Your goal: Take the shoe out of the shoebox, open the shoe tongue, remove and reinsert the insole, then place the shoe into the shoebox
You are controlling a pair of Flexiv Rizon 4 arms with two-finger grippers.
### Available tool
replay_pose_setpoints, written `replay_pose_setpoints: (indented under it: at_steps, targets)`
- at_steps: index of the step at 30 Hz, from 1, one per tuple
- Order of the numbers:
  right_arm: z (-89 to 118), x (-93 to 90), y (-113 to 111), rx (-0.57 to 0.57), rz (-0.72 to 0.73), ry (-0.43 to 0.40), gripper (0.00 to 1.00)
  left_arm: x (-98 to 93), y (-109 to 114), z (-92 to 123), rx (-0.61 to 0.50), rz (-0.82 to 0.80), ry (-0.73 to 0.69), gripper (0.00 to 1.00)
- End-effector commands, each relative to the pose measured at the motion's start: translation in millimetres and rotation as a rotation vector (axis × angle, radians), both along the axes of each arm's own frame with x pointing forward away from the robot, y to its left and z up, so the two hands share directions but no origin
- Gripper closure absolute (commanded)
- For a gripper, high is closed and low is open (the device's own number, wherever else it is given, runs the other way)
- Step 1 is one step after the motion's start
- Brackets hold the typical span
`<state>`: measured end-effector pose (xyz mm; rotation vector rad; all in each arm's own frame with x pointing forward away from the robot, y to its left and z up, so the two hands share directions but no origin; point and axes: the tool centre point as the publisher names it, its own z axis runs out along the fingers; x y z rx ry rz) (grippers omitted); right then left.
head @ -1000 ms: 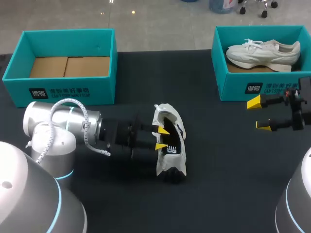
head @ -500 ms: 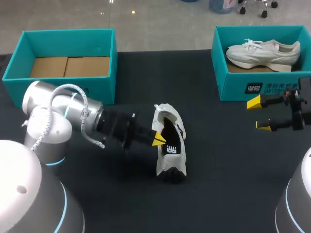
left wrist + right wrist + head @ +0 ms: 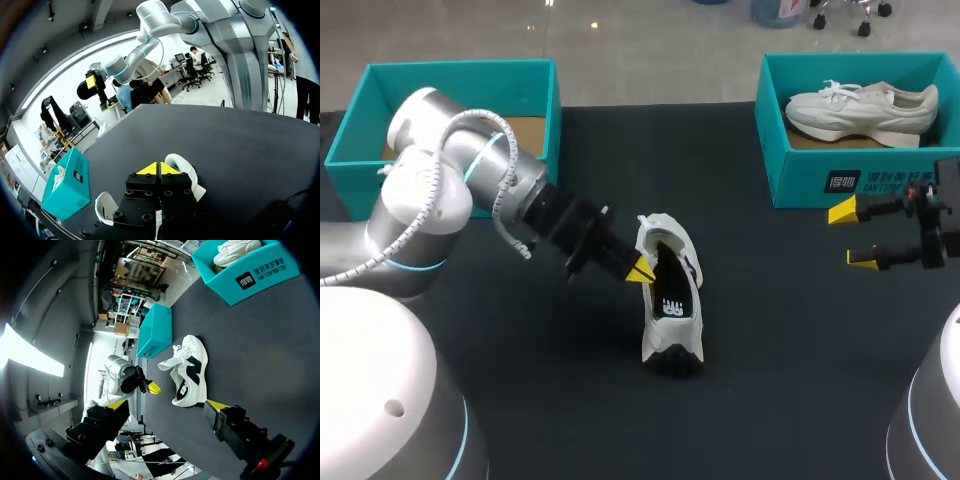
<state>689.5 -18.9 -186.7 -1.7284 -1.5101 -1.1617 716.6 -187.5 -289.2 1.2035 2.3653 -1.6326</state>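
Note:
A white sneaker with dark side panels (image 3: 672,300) lies on the black table near the middle, its mouth facing up and its tongue pulled open. My left gripper (image 3: 641,270) comes in from the left with its yellow tips pressed together at the shoe's left rim; nothing shows between them. In the left wrist view the shut tips (image 3: 160,168) sit over the white shoe (image 3: 186,169). My right gripper (image 3: 855,236) hangs open far to the right of the shoe, in front of the right box. From its wrist view the sneaker (image 3: 191,371) lies ahead between the spread fingers (image 3: 218,404).
An empty teal shoebox (image 3: 525,77) with a cardboard floor stands at the back left, behind my left arm. A second teal shoebox (image 3: 800,178) at the back right holds another white sneaker (image 3: 860,108).
My left gripper has closed. Its arm has swung toward the back left, and the tips have shifted from inside the shoe's mouth to its left rim. The right arm has not moved.

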Motion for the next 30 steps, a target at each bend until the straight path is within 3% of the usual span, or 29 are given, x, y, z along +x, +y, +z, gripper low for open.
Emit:
replay_pose_setpoints:
  at_steps: [1, 3, 8, 19, 22, 30]
  targets:
    - [0.1, -1.2, 0.7, -0.002, -0.003, 0.000, 0.00, 1.6, -1.5, -0.4, 0.011, -0.015, 0.003, 1.00]
    - [0.1, -1.2, 0.7, -0.002, -0.003, 0.000, 0.00, 1.6, -1.5, -0.4, 0.011, -0.015, 0.003, 1.00]
    - [0.1, -1.2, 0.7, -0.002, -0.003, 0.000, 0.00, 0.1, -1.5, 7.5, 0.234, -0.260, -0.196, 1.00]
    - [0.1, -1.2, 0.7, -0.002, -0.003, 0.000, 0.00, 2.9, 5.6, 3.6, 0.487, -0.736, -0.402, 1.00]
    - [0.1, -1.2, 0.7, -0.002, -0.003, 0.000, 0.00, 7.7, 7.3, 3.7, 0.617, -0.727, -0.457, 1.00]
    - [0.1, -1.2, 0.7, -0.002, -0.003, 0.000, 0.00, 7.7, 7.3, 3.7, 0.617, -0.727, -0.457, 1.00]
